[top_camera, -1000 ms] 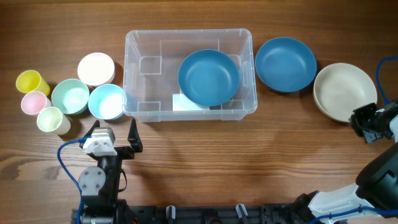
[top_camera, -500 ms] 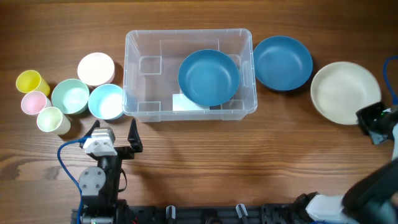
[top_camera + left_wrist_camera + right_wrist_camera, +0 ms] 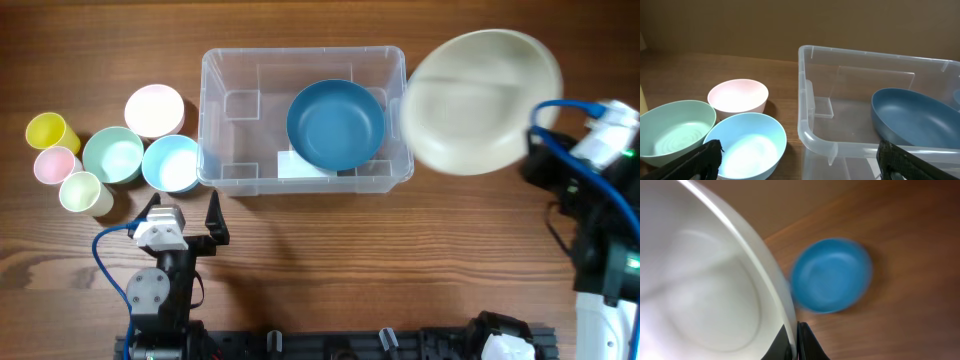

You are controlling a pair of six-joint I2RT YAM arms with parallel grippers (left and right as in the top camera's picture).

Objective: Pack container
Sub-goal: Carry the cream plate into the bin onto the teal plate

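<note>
Overhead, your right end effector (image 3: 530, 150) is pinching the cream bowl (image 3: 480, 100) aloft beside the container (image 3: 300, 55), which is sitting mid-worktop. Your left end effector (image 3: 183, 210) is standing wide. Be levelling the bowl while nesting it onto the blue bowl (image 3: 336, 125) inside.

This is a robotics lab bench rather than a kitchen. Two arms (image 3: 160, 290) stand on a black rail (image 3: 330, 345) at a wood-grain table (image 3: 350, 260), and a blue cable (image 3: 97, 255) loops loose. Pastel cups (image 3: 55, 165) and bowls (image 3: 113, 155) sit grouped just ahead of the jaws of the left gripper (image 3: 183, 200).
</note>
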